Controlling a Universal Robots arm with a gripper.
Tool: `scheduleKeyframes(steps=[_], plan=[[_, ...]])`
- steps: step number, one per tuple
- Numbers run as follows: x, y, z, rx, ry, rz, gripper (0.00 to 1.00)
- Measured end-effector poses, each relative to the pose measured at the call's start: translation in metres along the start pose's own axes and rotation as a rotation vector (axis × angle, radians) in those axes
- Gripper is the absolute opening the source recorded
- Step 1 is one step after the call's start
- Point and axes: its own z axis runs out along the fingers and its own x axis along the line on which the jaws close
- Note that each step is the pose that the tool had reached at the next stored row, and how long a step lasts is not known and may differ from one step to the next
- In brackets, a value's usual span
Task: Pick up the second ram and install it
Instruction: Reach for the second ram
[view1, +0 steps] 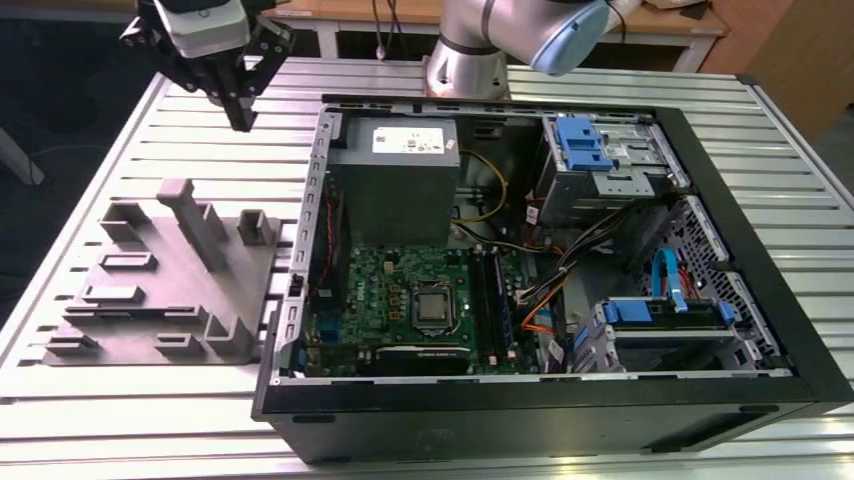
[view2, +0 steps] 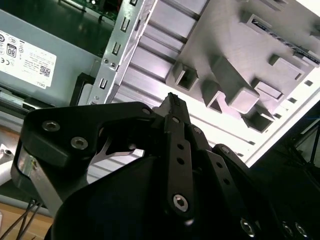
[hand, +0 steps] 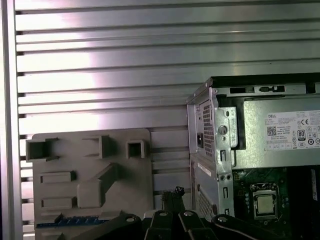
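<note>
Aluminium slatted table (view1: 80, 420) carries your open computer case (view1: 534, 420) and, just beside it on the exterior view's left, a grey fixture (view1: 147, 300). Your gripper (view1: 242, 122) hangs above the table near the fixture, fingers together, empty. Second ram (hand: 75, 220) seems to lie in a fixture slot, its blue edge showing in the first wrist view.

The second ram (hand: 72, 220) is a long, thin blue strip with dark chips. It sits lengthwise in a groove of the gray holder block (view1: 147, 320), at nine o'clock from the computer case (view1: 534, 400) in the exterior view.
</note>
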Motion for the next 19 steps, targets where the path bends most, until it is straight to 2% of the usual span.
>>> scheduleKeyframes(steps=[9,19], plan=[[0.0123,-0.0101,0.0020,0.0000,0.0000,0.000,0.07],[0.0307,-0.0227,0.0036,0.0000,0.0001,0.000,0.07]])
